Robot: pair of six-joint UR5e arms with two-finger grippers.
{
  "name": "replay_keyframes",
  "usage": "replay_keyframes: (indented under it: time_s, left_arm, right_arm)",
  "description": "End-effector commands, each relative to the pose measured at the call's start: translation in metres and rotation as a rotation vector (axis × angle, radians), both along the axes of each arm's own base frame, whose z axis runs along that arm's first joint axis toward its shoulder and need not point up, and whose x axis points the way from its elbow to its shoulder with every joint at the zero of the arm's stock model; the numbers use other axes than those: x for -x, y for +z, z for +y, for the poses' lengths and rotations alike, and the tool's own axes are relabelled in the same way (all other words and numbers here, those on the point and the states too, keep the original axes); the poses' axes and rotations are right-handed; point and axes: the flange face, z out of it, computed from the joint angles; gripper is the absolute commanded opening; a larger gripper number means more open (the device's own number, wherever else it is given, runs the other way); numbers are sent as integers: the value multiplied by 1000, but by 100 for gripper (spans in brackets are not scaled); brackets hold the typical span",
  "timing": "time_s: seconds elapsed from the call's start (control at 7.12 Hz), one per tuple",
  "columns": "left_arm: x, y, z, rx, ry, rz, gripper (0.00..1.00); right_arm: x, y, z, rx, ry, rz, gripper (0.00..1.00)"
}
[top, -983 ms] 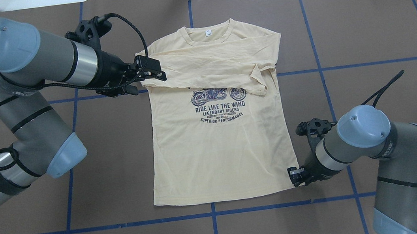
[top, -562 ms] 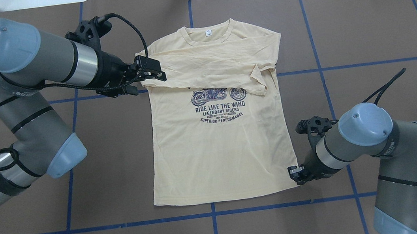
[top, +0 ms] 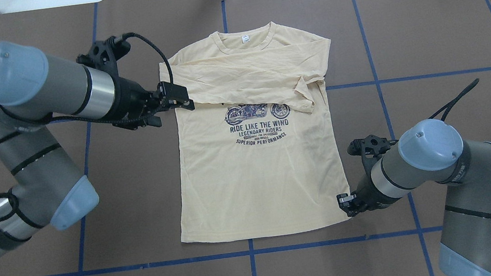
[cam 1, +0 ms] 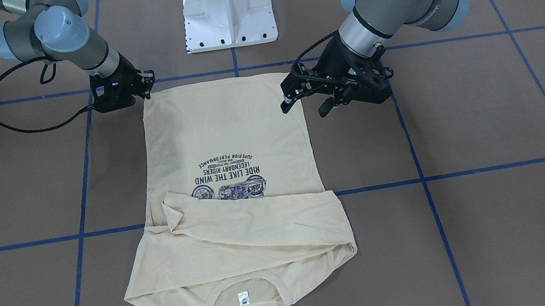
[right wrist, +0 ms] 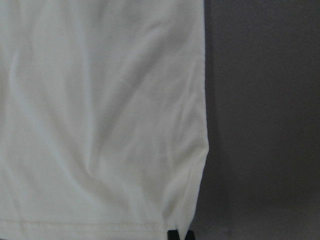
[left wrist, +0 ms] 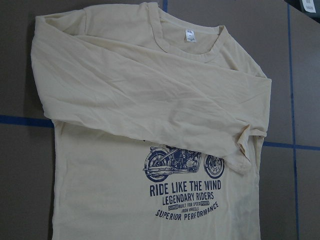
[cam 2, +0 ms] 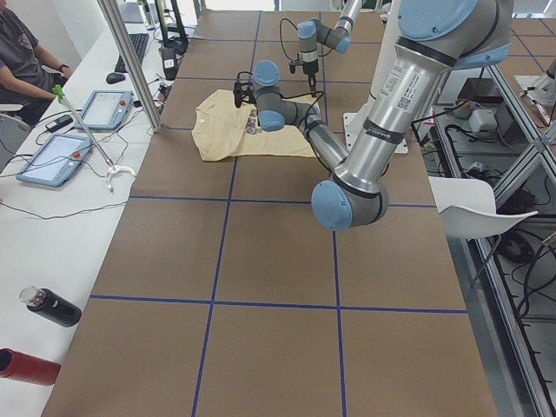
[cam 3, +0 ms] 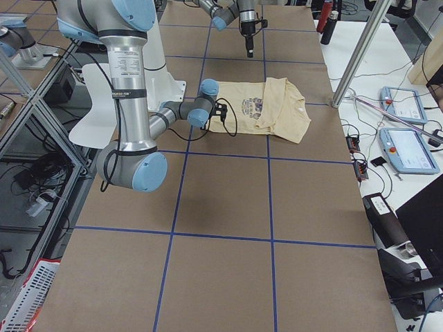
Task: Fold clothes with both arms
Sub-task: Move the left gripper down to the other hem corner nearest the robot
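Right gripper [top: 344,204] hangs at T-shirt [top: 260,178] corner on blue-lined table [top: 438,30].

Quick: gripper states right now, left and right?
Left gripper: open, holding nothing, raised over the T-shirt.
Right gripper: at the T-shirt's hem corner, fingertips close together; it grips the cloth.

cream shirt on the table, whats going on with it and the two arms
A pale cream-yellow long-sleeved T-shirt with a navy motorcycle print lies flat, front up, on the brown table, sleeves folded in across its chest. The black left gripper hovers open above the shirt's edge near the armpit, holding nothing. The black right gripper sits low at the hem corner; it has pinched the cloth.
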Motion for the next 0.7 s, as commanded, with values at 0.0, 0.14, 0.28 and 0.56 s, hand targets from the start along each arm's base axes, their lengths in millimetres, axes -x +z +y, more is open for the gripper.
replay_keyframes:
  time_s: [0.0,0.14,0.28,0.56]
  left_arm:
    - [-48,26,82,76,10,-42,99]
    - [-74,33,110,104,9,-122,99]
    - [-92,37,130,125,22,-197,99]
    - [-119,54,163,103,18,-259,99]
  right_arm:
    - [-6,-10,-2,4,14,-17,0]
    - [-8,-14,-4,3,22,-25,0]
    - [-12,-14,-6,6,31,-25,0]
    - [-13,-14,-7,6,34,-25,0]
